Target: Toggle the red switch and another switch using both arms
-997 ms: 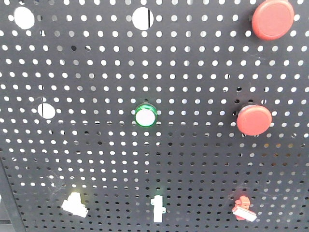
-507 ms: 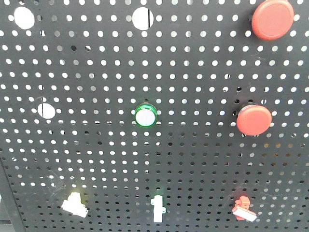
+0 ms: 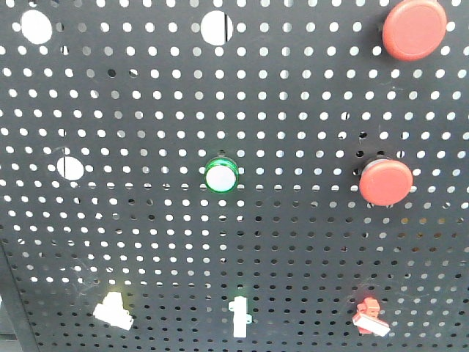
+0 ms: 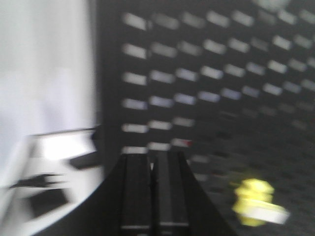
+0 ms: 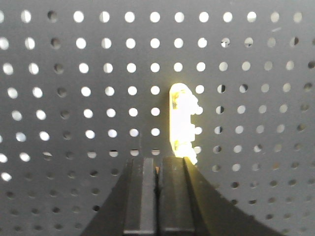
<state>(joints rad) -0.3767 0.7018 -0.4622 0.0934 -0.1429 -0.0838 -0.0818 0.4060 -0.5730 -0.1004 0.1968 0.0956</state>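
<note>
Front-facing exterior view is filled by a black perforated metal panel (image 3: 146, 242), hung with controls. On the left wrist view the blurred dark grey left gripper (image 4: 153, 161) has its fingers pressed together on nothing, and the right gripper (image 5: 157, 164) is likewise closed and empty. Two big round red push-buttons sit at upper right (image 3: 414, 29) and mid-right (image 3: 385, 182), and a green-ringed white round button (image 3: 220, 176) sits at centre. Along the bottom row, the small pale yellow-white toggle switch (image 3: 111, 310) sits left, also low right of the left gripper (image 4: 258, 202) and apart from it. A green-and-white toggle (image 3: 238, 317) is in the middle. The small red toggle switch (image 3: 368, 317), its white lever tilted, sits right. An overexposed upright toggle (image 5: 182, 123) stands just above the right fingertips; contact cannot be told.
</note>
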